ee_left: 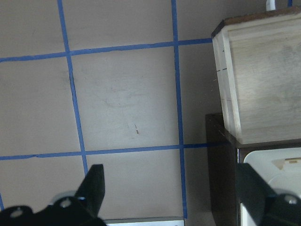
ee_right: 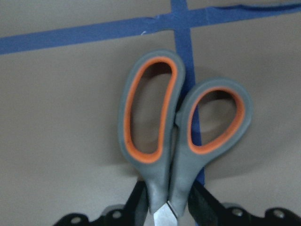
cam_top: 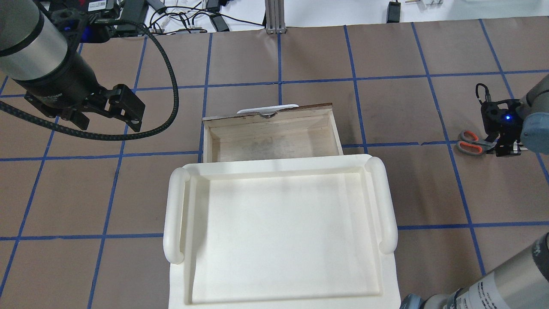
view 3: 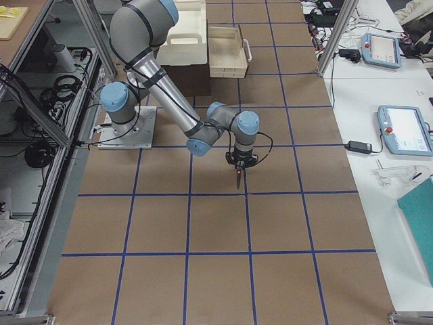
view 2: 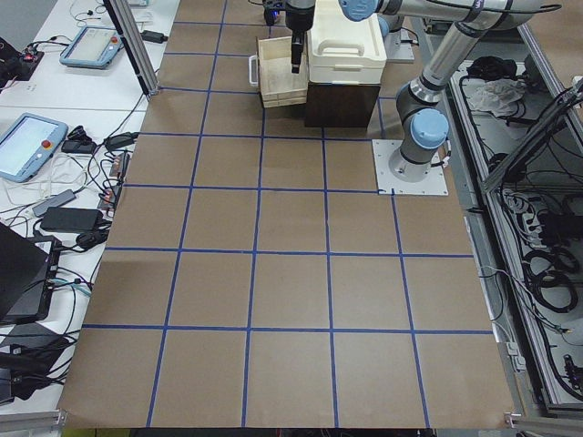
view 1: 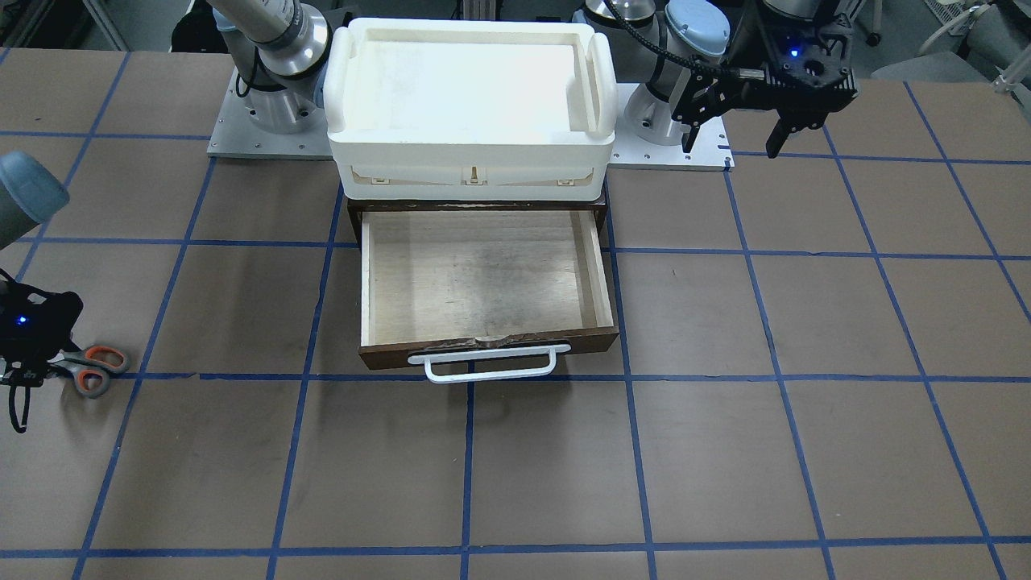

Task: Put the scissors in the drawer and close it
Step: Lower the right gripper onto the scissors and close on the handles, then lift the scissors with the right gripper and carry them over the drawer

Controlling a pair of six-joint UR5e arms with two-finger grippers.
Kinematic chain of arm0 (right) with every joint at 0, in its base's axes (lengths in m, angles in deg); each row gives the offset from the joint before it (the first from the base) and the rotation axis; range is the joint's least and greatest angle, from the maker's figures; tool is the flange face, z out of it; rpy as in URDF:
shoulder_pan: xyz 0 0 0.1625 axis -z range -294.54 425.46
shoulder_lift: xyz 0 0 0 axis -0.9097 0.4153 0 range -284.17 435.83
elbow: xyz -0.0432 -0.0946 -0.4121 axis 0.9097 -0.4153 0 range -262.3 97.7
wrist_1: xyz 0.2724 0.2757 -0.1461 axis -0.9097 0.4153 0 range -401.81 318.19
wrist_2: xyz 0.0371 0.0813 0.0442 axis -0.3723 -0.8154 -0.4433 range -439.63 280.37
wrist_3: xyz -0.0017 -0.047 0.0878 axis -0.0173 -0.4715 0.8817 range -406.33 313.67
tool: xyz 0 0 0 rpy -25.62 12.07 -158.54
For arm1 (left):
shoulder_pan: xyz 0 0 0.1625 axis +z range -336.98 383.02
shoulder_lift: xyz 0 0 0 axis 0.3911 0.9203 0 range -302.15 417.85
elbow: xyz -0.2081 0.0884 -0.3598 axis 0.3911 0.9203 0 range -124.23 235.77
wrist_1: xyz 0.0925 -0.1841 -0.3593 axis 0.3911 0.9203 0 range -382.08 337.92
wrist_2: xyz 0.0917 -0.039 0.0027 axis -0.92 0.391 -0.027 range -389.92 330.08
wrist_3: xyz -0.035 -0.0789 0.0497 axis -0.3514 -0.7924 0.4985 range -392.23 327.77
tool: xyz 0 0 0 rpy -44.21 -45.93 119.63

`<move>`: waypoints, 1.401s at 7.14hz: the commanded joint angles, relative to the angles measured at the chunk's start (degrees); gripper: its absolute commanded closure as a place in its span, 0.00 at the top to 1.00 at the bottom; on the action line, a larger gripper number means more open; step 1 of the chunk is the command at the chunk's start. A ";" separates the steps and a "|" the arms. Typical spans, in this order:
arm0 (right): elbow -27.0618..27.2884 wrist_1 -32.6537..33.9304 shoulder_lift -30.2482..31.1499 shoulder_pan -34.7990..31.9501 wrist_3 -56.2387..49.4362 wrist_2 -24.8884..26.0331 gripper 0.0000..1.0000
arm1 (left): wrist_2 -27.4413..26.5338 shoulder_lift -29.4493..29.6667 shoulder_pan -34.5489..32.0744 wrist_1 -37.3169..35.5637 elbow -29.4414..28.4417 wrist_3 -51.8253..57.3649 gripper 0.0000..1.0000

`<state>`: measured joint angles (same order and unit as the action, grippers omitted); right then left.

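Facing the brown table (view 1: 725, 451) with its grid of blue tape, I had the white plastic bin (view 1: 471, 161) straight ahead of me, sitting on top of a dark brown cabinet. Beneath the bin the drawer (view 1: 483, 274) stood pulled out toward the far side of the table, its pale wood floor bare and its dark front carrying the white bar handle (view 1: 487, 364). My left gripper (view 1: 733, 145) hung above the table off the drawer's left side, near my base plate, its two fingers (ee_left: 94, 186) spread wide apart with nothing between them; its wrist camera looked down past them at one corner of the drawer and the cabinet. My right gripper (ee_right: 167, 207) was low over the table far out on my right, well apart from the drawer. Its fingers (ee_right: 138, 205) were closing on both sides of the scissors (ee_right: 162, 174), just below the grey-and-orange loop handles. Those handles pointed away from the gripper and lay over a blue tape line near a crossing. The blades were hidden under the gripper, and I could not tell whether the scissors rested on the table or sat just clear of it.
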<state>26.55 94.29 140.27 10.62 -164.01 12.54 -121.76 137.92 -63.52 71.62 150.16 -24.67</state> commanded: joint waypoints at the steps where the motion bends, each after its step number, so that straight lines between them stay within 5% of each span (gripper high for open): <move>1: -1.00 0.22 1.46 -0.09 2.35 1.51 0.00 | 0.00 0.00 -0.03 0.00 0.00 0.00 1.00; 4: -6.18 -3.28 4.71 -4.63 7.97 0.39 0.00 | 0.00 0.00 0.06 -0.09 0.00 0.00 1.00; 8: -18.21 -22.84 8.49 -21.05 30.00 -3.84 0.00 | 0.00 0.00 0.06 0.00 0.00 0.00 1.00; 10: -19.11 -28.59 15.24 -29.39 37.30 -3.66 0.00 | 0.00 -0.09 0.06 0.61 0.00 0.00 1.00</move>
<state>8.23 69.30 151.66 -13.16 -132.31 8.83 -121.76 137.90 -63.46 71.76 150.16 -24.67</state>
